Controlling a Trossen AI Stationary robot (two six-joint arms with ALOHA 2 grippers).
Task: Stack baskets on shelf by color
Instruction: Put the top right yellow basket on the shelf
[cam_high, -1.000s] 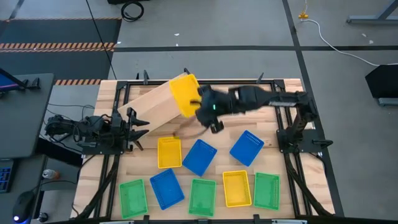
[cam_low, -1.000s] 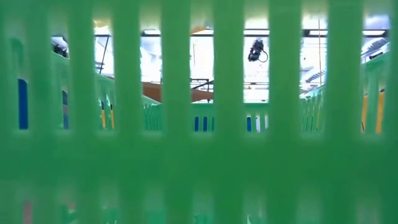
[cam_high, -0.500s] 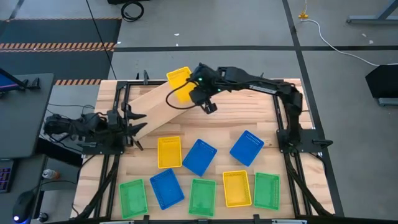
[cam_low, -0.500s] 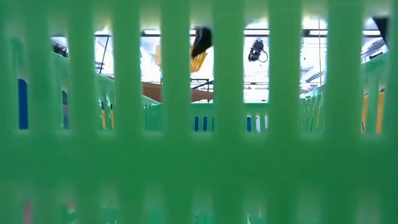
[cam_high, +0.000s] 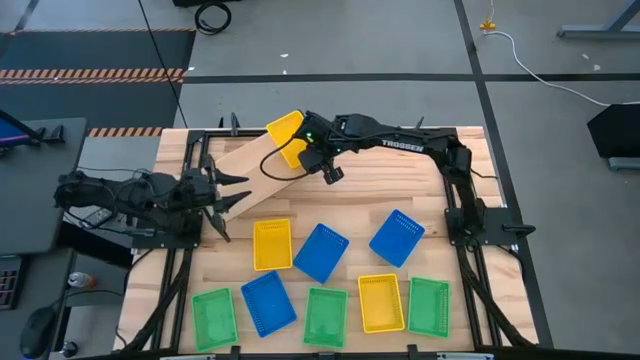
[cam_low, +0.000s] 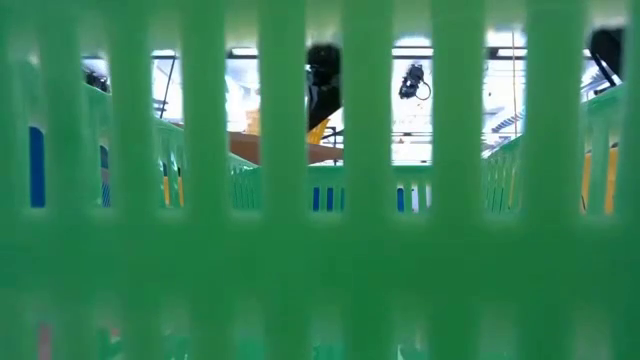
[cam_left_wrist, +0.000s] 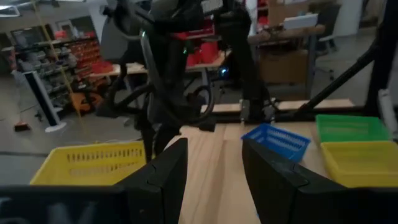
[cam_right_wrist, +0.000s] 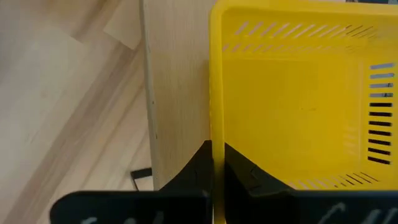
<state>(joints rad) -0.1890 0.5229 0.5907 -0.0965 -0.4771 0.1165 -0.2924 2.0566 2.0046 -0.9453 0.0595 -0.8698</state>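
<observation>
- One yellow basket (cam_high: 285, 128) had travelled, over the last second, from mid-shelf toward the far end of the shelf (cam_high: 248, 163); it now sat at that end, overhanging the far corner slightly in the high view.
- Right gripper (cam_high: 304, 152) was clamped on that basket's near rim; the right wrist view showed both fingers (cam_right_wrist: 200, 167) pinched tight on the yellow wall (cam_right_wrist: 216, 93), with the plywood edge just beside.
- Judgement: this looked like placement of the first yellow basket; release was not yet done, and the grip seemed about to ease.
- Left gripper (cam_high: 226, 190) had shifted a little but stayed by the near end of the shelf, jaws standing apart, holding nothing.
- Eight baskets remained on the slatted tabletop (cam_high: 420, 190): two yellow (cam_high: 272, 245) (cam_high: 380, 302), three blue (cam_high: 321, 252) (cam_high: 397, 237) (cam_high: 267, 302), three green (cam_high: 212, 316) (cam_high: 325, 316) (cam_high: 428, 305).
- Contents: every basket visible from above was empty; none was nested in another.
- Low view was blocked by a green basket wall (cam_low: 320, 280) right at the lens; a dark arm (cam_low: 322, 85) showed through the slots.
- Task progress, judged: barely begun, no colour stack formed yet.
</observation>
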